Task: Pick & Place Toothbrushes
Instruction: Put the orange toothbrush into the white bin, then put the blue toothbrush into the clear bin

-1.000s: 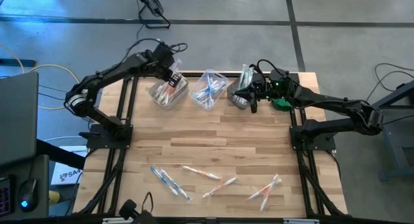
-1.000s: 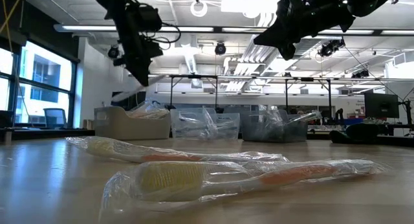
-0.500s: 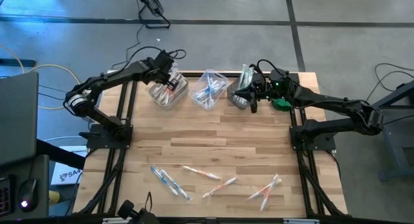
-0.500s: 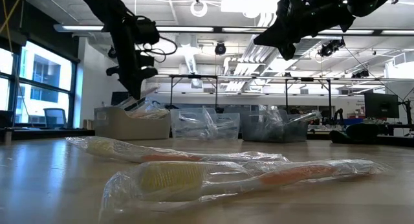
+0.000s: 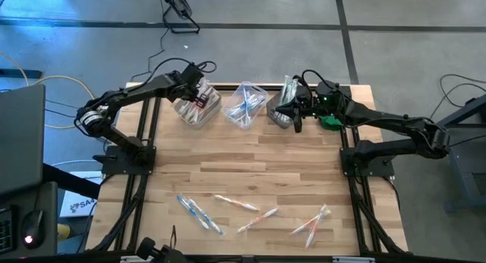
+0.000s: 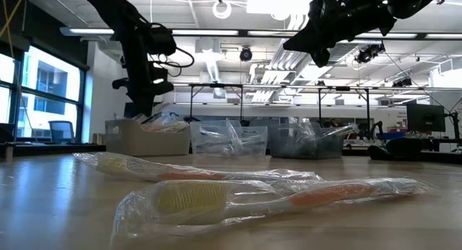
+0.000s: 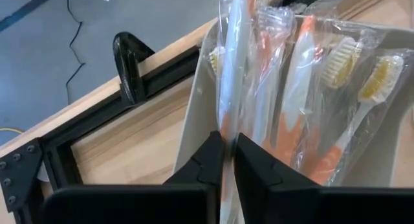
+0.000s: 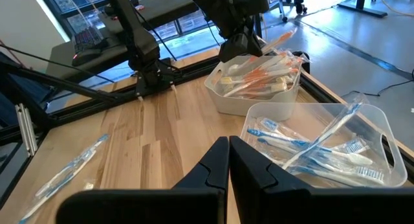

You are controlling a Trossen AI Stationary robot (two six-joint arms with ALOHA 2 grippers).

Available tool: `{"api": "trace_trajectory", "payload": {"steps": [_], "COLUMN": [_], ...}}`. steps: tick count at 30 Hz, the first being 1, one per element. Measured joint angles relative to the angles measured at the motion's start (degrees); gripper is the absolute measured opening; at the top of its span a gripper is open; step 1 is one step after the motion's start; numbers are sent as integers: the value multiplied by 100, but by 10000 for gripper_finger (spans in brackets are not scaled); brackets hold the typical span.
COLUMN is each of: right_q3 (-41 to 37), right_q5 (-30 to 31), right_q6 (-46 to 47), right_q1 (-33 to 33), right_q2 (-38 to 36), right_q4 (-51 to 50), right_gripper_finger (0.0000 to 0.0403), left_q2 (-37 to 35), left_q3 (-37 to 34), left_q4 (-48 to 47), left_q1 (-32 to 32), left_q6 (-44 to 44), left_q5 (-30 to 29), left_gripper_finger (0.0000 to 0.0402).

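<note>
Left gripper point(image 7: 225, 160): I see it pinching a wrapped orange toothbrush point(image 7: 228, 68) over the far-left bin point(image 5: 196, 111); only the wrist view shows this.
Right gripper point(image 8: 229, 160): closed, empty, above the far-right bin point(image 5: 279, 115).
Near edge: loose toothbrushes point(image 5: 257, 219), seen from overhead.

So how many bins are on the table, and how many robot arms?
Bins: 3 (left bin, middle bin, right bin)
Robot arms: 2 (left arm, right arm)
Total: 5
</note>
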Motion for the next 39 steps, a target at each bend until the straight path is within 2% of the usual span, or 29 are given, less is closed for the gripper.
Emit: {"api": "trace_trajectory", "payload": {"steps": [6,13,17,29,35,39], "right_q3": [0,0,0,0,0,0], "right_q5": [0,-9,-15,-191,-488,-494], "right_q6": [0,0,-1,-2,130,214], "right_q1": [1,0,0,0,2,2], "right_q2": [0,0,0,0,0,0], "right_q4": [-4,-7,-7,-4,-10,-33], "right_gripper_finger": [5,5,5,5,5,5], "left_q2": [0,0,0,-64,-451,-766], "left_q3": [0,2,39,1012,1052,1044], "left_q4": [2,8,-13,-1029,-1038,-1031], "left_q1": [-4,-4,-4,-8,-321,-596], "left_q6": [-20,-7,-2,163,278,192], "left_q5": [0,2,4,653,694,658], "left_gripper_finger": [50,123,149,154,152,128]}}
